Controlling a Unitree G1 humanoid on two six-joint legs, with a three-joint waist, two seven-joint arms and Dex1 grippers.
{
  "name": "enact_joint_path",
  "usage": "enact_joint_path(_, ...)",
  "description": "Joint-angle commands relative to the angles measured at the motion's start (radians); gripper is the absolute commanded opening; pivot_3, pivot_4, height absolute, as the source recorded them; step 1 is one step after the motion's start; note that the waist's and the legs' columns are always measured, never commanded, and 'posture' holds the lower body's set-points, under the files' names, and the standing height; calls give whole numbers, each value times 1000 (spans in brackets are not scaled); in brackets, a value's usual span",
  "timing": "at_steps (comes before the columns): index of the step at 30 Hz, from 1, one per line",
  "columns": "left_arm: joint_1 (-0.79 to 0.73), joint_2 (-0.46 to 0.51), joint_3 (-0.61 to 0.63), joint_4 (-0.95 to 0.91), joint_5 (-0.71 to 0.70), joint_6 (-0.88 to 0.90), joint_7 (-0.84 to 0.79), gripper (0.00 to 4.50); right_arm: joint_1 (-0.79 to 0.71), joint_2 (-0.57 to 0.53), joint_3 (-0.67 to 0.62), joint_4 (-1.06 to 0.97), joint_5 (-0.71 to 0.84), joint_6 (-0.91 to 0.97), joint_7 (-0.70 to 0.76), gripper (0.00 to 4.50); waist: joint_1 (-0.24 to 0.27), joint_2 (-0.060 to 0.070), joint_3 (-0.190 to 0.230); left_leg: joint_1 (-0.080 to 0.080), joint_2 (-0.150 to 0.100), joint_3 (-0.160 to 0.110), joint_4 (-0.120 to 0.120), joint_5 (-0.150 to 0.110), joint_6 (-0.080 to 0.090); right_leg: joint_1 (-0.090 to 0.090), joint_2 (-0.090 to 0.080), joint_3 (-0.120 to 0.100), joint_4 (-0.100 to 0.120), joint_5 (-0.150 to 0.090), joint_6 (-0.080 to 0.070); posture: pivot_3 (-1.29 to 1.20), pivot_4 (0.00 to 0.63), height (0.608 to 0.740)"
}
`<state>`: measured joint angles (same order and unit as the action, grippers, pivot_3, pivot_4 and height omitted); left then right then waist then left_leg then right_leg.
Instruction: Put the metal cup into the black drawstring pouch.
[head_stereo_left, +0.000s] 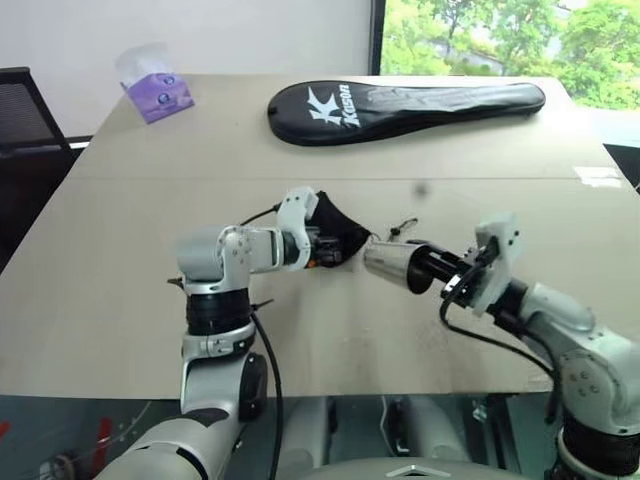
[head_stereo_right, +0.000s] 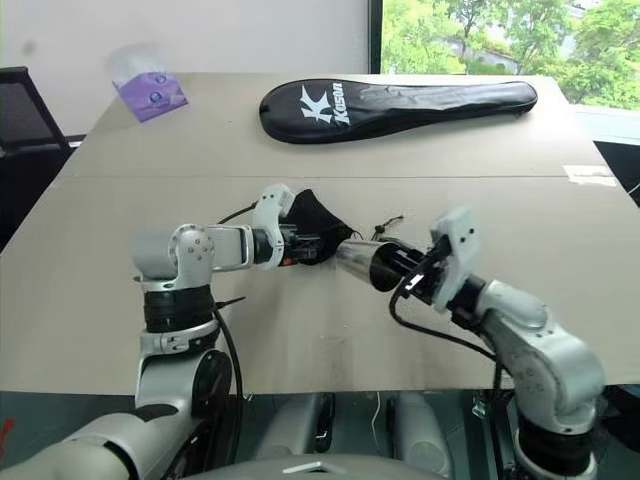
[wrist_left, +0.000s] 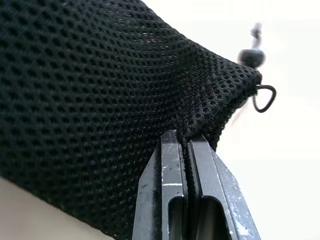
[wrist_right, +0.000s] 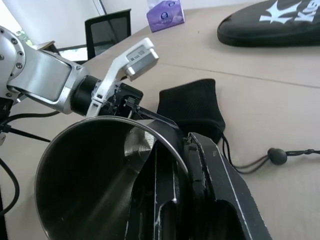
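The metal cup (head_stereo_left: 388, 263) is held on its side above the table (head_stereo_left: 120, 290), gripped at its rim by the right gripper (head_stereo_left: 428, 265) — one black finger lies inside the cup and one outside, pinching the wall, as the right wrist view shows. The cup's closed base points toward the black drawstring pouch (head_stereo_left: 338, 232), just beside it.

The pouch is a bunch of black mesh fabric. The left gripper (head_stereo_left: 322, 250) holds it by an edge, with both fingers (wrist_left: 172, 200) pressed together on the fabric. The pouch's cord and bead (wrist_right: 276, 156) trail onto the table.

Farther back lies a long black racket cover (head_stereo_left: 400, 108) with white lettering. A purple tissue pack (head_stereo_left: 155, 90) sits near the far left corner — well apart from both grippers.
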<state>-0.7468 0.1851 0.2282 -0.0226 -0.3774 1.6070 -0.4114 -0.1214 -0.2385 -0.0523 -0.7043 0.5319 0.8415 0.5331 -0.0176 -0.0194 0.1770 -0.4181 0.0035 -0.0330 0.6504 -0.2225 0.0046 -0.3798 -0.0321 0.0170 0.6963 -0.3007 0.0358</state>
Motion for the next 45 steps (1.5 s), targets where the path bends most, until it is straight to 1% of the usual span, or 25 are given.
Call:
enact_joint_path(1, -34, -1, 12, 54, -46, 7, -6, 0, 22, 55, 87, 68, -57, -218, 19, 14, 0, 0, 0, 0, 0, 0, 0, 0, 0, 0, 0, 0, 0, 0, 0, 0, 150, 740)
enact_joint_path(5, -69, -8, 20, 145, -80, 7, 1, 0, 26, 117, 133, 178, -93, -376, 29, 14, 2, 0, 0, 1, 0, 0, 0, 0, 0, 0, 0, 0, 0, 0, 0, 0, 150, 740)
enact_joint_path(9, -126, -30, 78, 259, -119, 7, 24, 0, 26, 147, 161, 291, -111, -501, 60, 14, 4, 0, 0, 1, 0, 0, 0, 0, 0, 1, -1, 0, -1, 0, 0, 0, 150, 740)
enact_joint_path(11, -142, -22, 90, 293, -139, 7, 29, 0, 18, 157, 181, 367, -141, -560, 62, 14, 3, 0, 0, 1, 0, 0, 0, 0, 0, 1, -1, -1, 0, 0, 0, 0, 150, 740)
enact_joint_path(13, -139, 2, 64, 291, -179, 7, 13, 0, 7, 176, 184, 436, -158, -609, 57, 14, 3, 0, 0, 1, 0, 0, 0, 0, 0, 1, -1, 0, 0, 0, 0, 0, 150, 740)
enact_joint_path(14, -138, 11, 65, 286, -208, 7, 8, 0, -1, 198, 168, 471, -151, -633, 42, 14, 3, 0, 0, 1, 0, 0, 0, 0, 0, 1, -1, 0, 0, 0, 0, 0, 150, 740)
enact_joint_path(16, -132, 39, 63, 272, -268, 7, 0, 0, -14, 256, 106, 524, -86, -649, 10, 14, -3, 0, 0, 1, 1, 1, -1, 0, -1, 0, -1, 1, 0, 0, 0, 0, 150, 740)
enact_joint_path(19, -115, 90, 43, 252, -335, 7, 7, 0, -23, 277, 58, 565, -73, -683, -10, 14, 0, 0, 0, 1, 2, 1, -1, 1, -2, 0, -3, 2, 0, 0, 0, 0, 150, 740)
enact_joint_path(21, -100, 111, 41, 243, -374, 7, 25, 0, -26, 267, 60, 582, -95, -698, -9, 14, 3, 0, 0, 1, 1, 1, -1, 1, -2, 0, -3, 1, 0, 0, 0, 0, 150, 740)
enact_joint_path(24, -81, 119, 40, 227, -427, 7, 62, 0, -24, 246, 92, 602, -127, -711, 13, 14, 2, 0, 0, 1, 1, 1, -1, 1, -2, 0, -3, 2, -1, 0, 0, 0, 150, 740)
enact_joint_path(28, -63, 101, 62, 208, -480, 7, 131, 0, -23, 227, 148, 649, -168, -730, 49, 14, 2, 0, 0, 1, 1, 1, -1, 1, -2, 0, -3, 2, 0, 0, 0, 0, 150, 740)
enact_joint_path(32, -50, 90, 79, 193, -520, 7, 193, 0, -10, 189, 212, 692, -243, -772, 78, 14, 2, 0, 0, 1, 1, 1, -1, 1, -2, 0, -3, 3, 0, 0, 0, 0, 150, 740)
enact_joint_path(39, -27, 104, 94, 154, -577, 7, 253, 0, -41, 66, 318, 785, -462, -855, 66, 14, 0, 0, 0, 2, 1, 1, -1, 1, -2, 0, -3, 3, 0, 0, 0, 0, 150, 740)
enact_joint_path(41, -18, 104, 109, 144, -585, 7, 265, 0, -53, 46, 334, 810, -489, -877, 74, 14, -2, -1, 0, 2, 2, 1, -1, 1, -2, 1, -3, 3, 0, 0, 0, 0, 150, 740)
enact_joint_path(45, 9, 123, 90, 59, -585, 7, 262, 0, -85, 27, 334, 849, -521, -901, 64, 14, -5, -1, -1, 4, 2, 2, -1, 1, -2, 2, -3, 3, 0, 0, 0, 0, 150, 740)
